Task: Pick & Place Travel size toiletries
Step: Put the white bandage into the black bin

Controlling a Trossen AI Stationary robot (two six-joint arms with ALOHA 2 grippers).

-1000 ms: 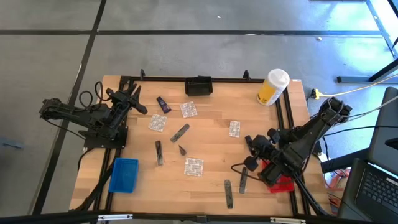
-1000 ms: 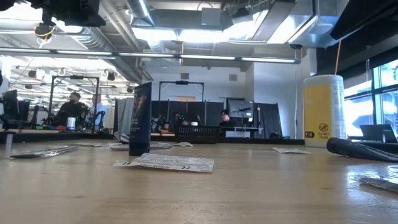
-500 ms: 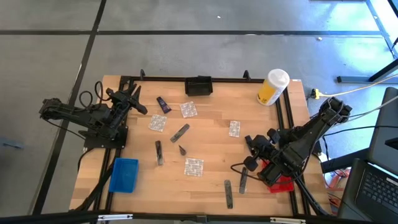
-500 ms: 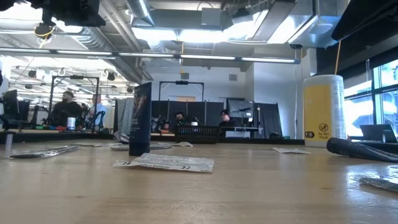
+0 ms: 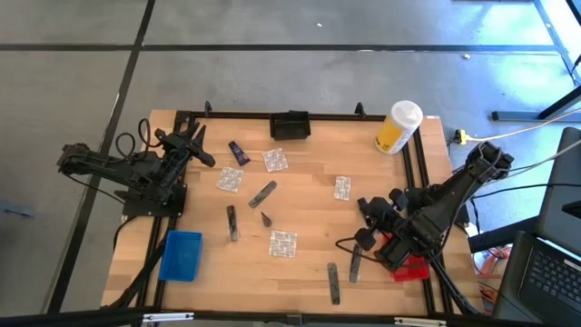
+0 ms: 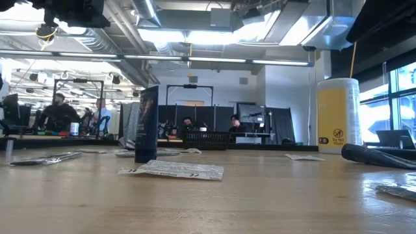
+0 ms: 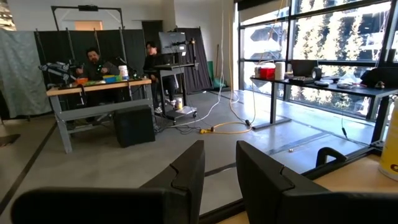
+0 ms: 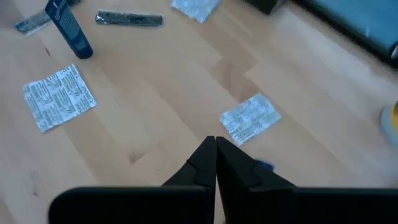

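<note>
nothing among the toiletries is shifting since a second ago; only the right tool [image 5: 366, 222] is finishing closing, its fingers [image 8: 205, 163] now pressing together on nothing, hovering just beside a foil sachet [image 8: 250, 119] on the surface [image 5: 309, 195]. other sachets [image 5: 282, 243], grey sticks [image 5: 333, 282] and a dark tube [image 5: 239, 153] are lying scattered across the middle. the left tool [image 5: 195, 145] is waiting at the far left edge, its fingers [image 7: 186, 171] standing slightly apart, gripping nothing.

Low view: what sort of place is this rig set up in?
Likely a shared robotics lab or workshop: exposed ceiling ducts, seated people at workbenches, black curtain partitions and large windows.
</note>
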